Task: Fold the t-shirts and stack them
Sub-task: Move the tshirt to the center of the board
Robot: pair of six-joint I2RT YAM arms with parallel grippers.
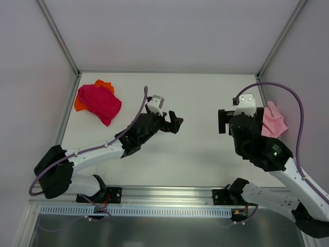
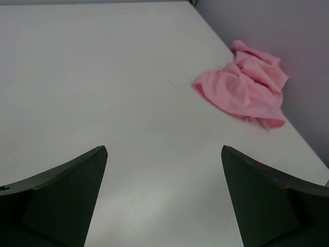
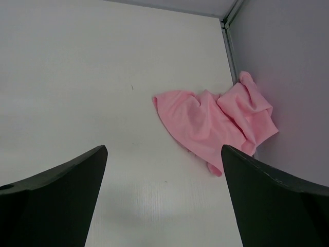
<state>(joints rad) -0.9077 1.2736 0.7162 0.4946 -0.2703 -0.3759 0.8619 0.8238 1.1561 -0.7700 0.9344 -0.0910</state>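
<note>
We see a white desk [image 1: 195, 103] enclosed by pale grey walls [image 1: 169, 31] meeting at aluminium corner posts [image 1: 57, 33]; a slotted metal rail [image 1: 164, 210] borders its near edge.

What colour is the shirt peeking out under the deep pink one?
The orange t-shirt shows best in the overhead view, partly covered by the deep pink t-shirt.
</note>
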